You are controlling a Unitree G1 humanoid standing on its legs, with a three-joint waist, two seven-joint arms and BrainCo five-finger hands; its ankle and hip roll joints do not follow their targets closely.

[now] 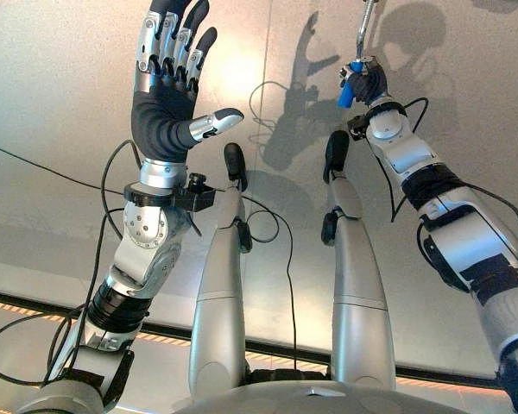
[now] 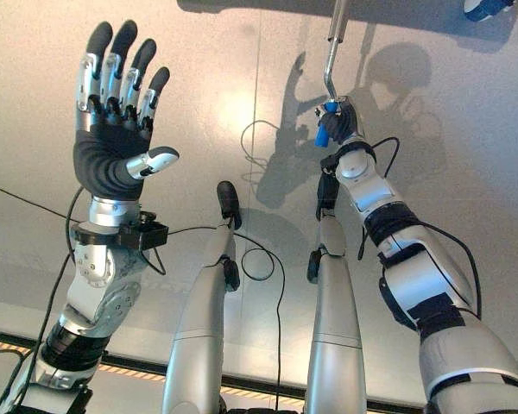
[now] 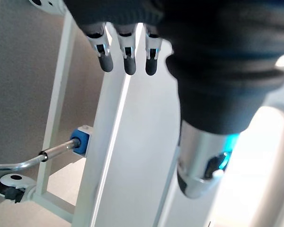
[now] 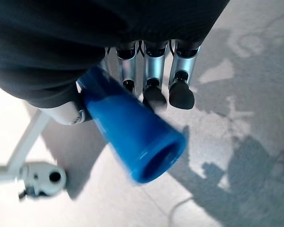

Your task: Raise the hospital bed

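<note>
Item: right robot hand point(image 1: 368, 84), fingers curled round the blue plastic crank grip point(image 4: 132, 137) at the end of the bent silver metal crank rod point(image 2: 332, 52).
Location of task's thing: grip sits inside that palm; the rod runs up and away from it toward the white-painted steel hospital bed frame point(image 3: 109, 156).
Item: left robot hand point(image 2: 112, 129), raised with fingers spread wide, holding nothing, well apart from the crank.
Handling note: I judge the step to be turning the crank. I would keep the curl snug but let the grip rotate in the palm, and sweep round the rod's axis rather than pull along it.
View notes: the left wrist view shows the rod entering a blue socket point(image 3: 80, 140) on the frame, with a white castor wheel point(image 3: 12, 185) nearby; the right wrist view shows the grip's open hollow end.
</note>
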